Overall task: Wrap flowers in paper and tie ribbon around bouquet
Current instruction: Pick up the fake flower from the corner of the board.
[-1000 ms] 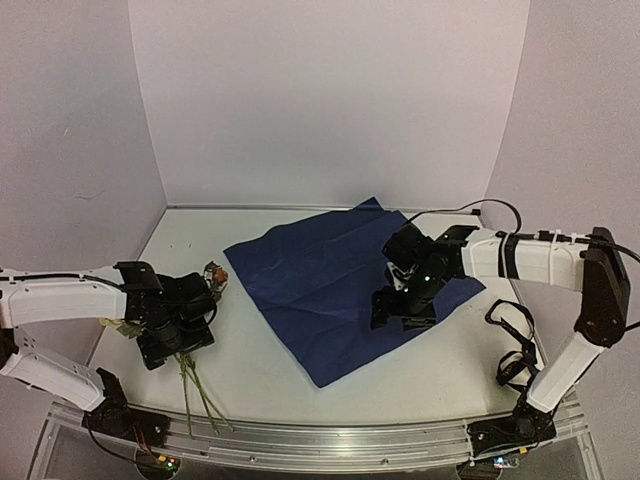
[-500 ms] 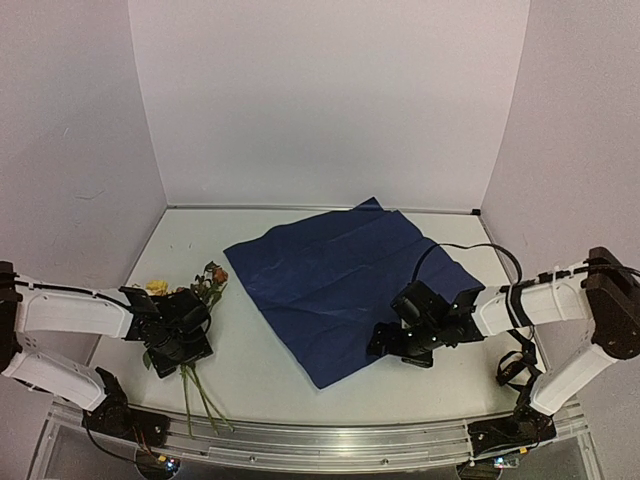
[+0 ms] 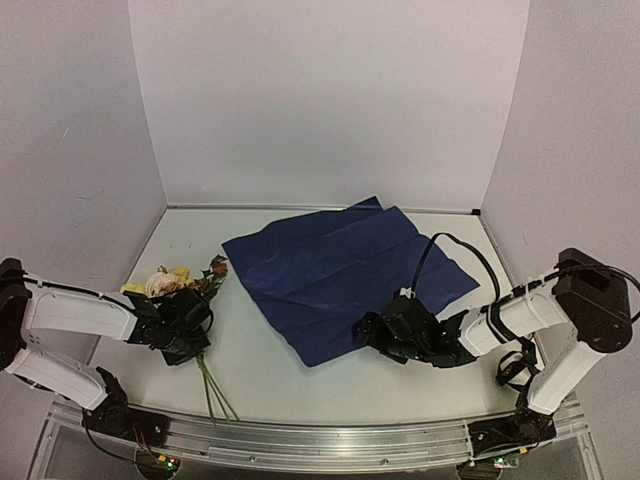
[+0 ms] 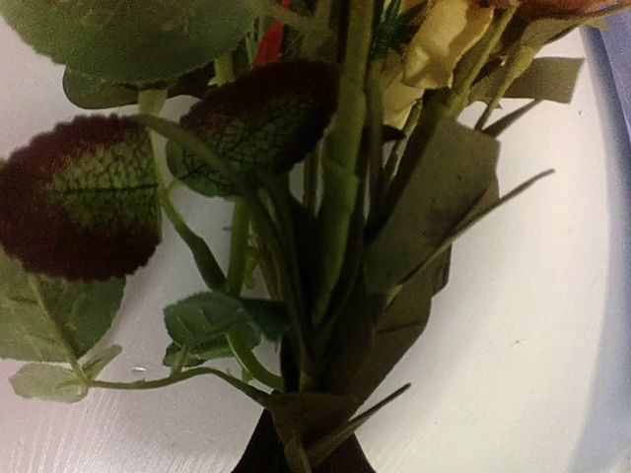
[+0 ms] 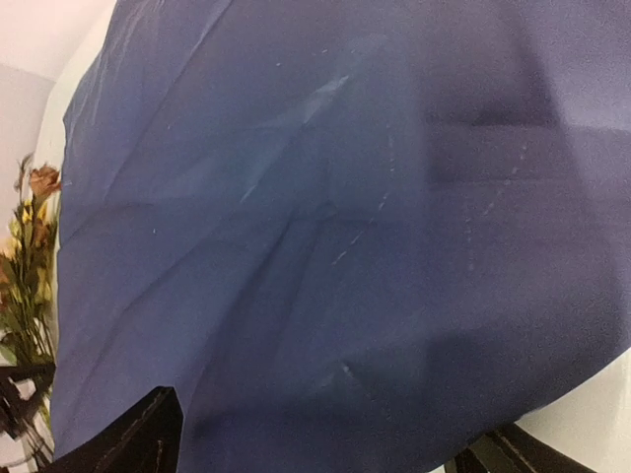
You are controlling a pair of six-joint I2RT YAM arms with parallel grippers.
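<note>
The flowers (image 3: 183, 281) lie on the table at the left, blooms pointing up-left and thin stems (image 3: 215, 392) trailing toward the near edge. My left gripper (image 3: 190, 337) is shut on the stems just below the leaves. In the left wrist view, leaves and stems (image 4: 335, 227) rise straight out of the closed jaws. The paper (image 3: 340, 268) lies flat in the middle, dark blue side up. My right gripper (image 3: 372, 335) sits low at its near corner, open. Both fingertips (image 5: 128, 443) stand wide apart with the paper (image 5: 345, 217) between them. The ribbon is out of view.
Pale walls close in the table on three sides. A metal rail (image 3: 320, 440) runs along the near edge. Black cable loops (image 3: 515, 350) hang beside the right arm's base. The flowers (image 5: 30, 256) show at the left edge of the right wrist view.
My left gripper closed on the flower stems. The right arm dropped low and came to the paper's near corner; the paper shifted slightly.
</note>
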